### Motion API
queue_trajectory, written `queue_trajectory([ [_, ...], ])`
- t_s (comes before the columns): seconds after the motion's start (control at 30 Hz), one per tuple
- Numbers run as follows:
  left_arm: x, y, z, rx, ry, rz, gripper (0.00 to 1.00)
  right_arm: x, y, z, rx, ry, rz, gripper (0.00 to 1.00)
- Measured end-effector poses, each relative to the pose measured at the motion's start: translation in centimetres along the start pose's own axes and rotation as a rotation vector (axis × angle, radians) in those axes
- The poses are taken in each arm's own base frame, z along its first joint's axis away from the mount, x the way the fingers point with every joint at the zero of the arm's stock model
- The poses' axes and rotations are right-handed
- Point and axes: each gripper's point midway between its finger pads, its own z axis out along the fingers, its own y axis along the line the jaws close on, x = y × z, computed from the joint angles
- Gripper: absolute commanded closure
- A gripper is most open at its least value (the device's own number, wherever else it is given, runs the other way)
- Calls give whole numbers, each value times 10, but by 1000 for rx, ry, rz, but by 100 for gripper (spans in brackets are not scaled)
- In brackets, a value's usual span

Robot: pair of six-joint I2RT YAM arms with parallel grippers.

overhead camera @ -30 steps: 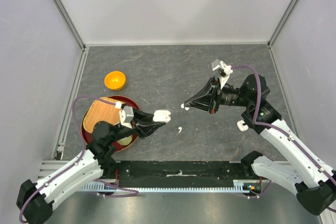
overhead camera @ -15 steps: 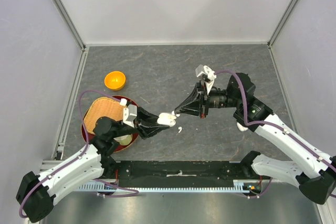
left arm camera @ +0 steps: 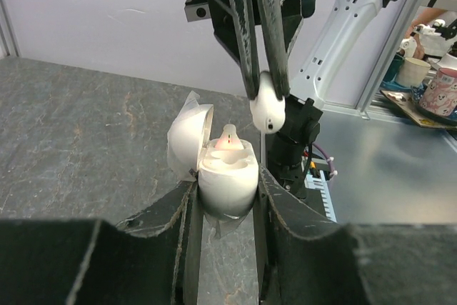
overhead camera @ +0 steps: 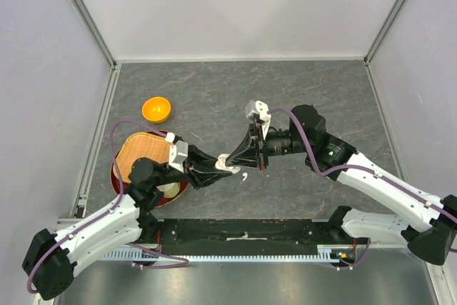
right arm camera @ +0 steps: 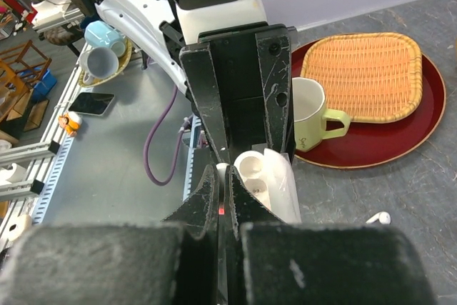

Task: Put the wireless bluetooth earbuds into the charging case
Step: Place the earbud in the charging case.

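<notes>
One earbud (left arm camera: 268, 111) half inside right gripper (left arm camera: 265, 92)

The right gripper (left arm camera: 267, 89) hides the stem of the earbud (left arm camera: 269, 111)

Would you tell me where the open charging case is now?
Left wrist view, centre: the charging case sits clamped in the left gripper, just below the right gripper's earbud.

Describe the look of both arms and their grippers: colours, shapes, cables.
The left arm and right arm have white tubular links joined by black joints. A purple cable loops along each. The left gripper and right gripper are black, each with two long fingers tapering to narrow, scuffed tips. A pale camera block sits on each wrist.
</notes>
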Motion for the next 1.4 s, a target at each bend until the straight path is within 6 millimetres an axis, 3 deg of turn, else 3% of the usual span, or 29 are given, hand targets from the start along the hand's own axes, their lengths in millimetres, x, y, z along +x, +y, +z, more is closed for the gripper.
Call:
queue_trajectory([
  [0.8, -1, -8, 0, 39, 1, -4, 98, 17, -12, 16, 52, 63, -45, 99],
  [1.0, -6, -4, -1, 13, -19, 4, 98, 14, -14, 16, 69, 57, -56, 88],
  [1.2, -11, -2, -1, -7, -37, 11, 98, 12, -16, 16, 87, 57, -56, 68],
  [1.4, -13, 1, -1, -26, -47, 13, 98, 10, -16, 16, 95, 57, -57, 63],
])
